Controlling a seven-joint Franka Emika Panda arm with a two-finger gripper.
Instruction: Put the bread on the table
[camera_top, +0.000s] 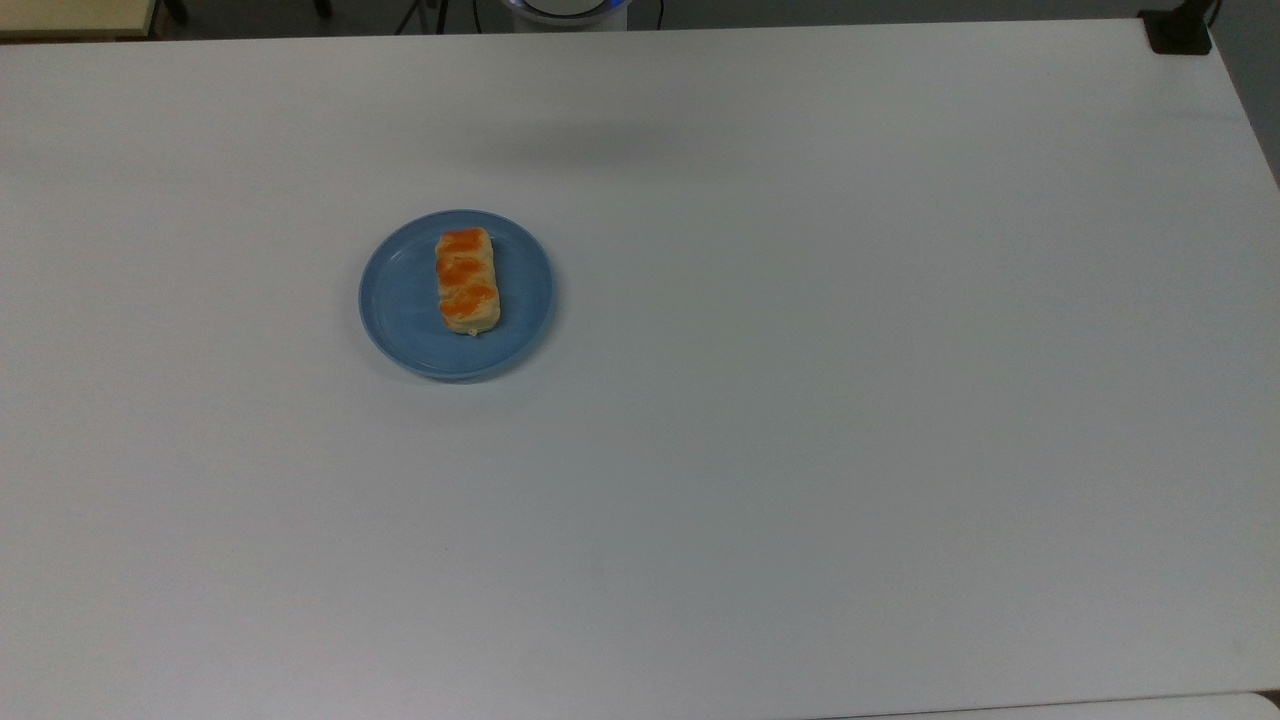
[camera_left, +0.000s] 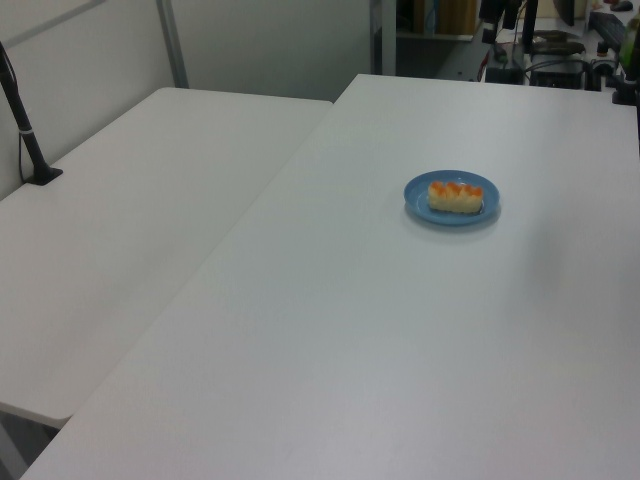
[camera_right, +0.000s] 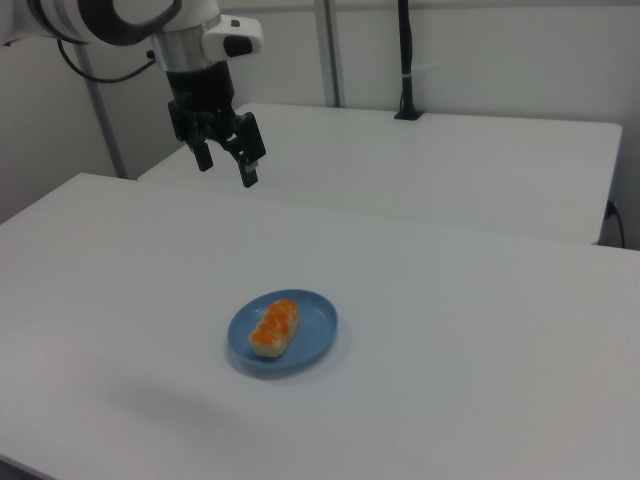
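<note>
Nearest in the right view: a wide bare stretch of the table (camera_right: 470, 380), white and smooth. Further in, on a small blue plate (camera_right: 312, 340), lay the bread (camera_right: 274, 327), lengthwise a little off the middle of the plate, not yet lifted. Behind and well above, toward the right view's left, hung the gripper (camera_right: 226, 162), fingers (camera_right: 250, 168) spread apart and holding nothing, well apart from the bread. At the back, a second white table (camera_right: 480, 160) with a black post (camera_right: 406, 60) on it.

Risks, as a judgement only:
- Descent off centre: one finger landing on the plate rim, tipping or pushing the plate.
- Grip across the long side too shallow: bread slipping out, glazed top perhaps slick.
- Too hard a squeeze: soft bun crushed.
- Plate dragged along if the bread stuck to it.
- Release too near the plate: bread resting half on the rim, not fully on the table.
</note>
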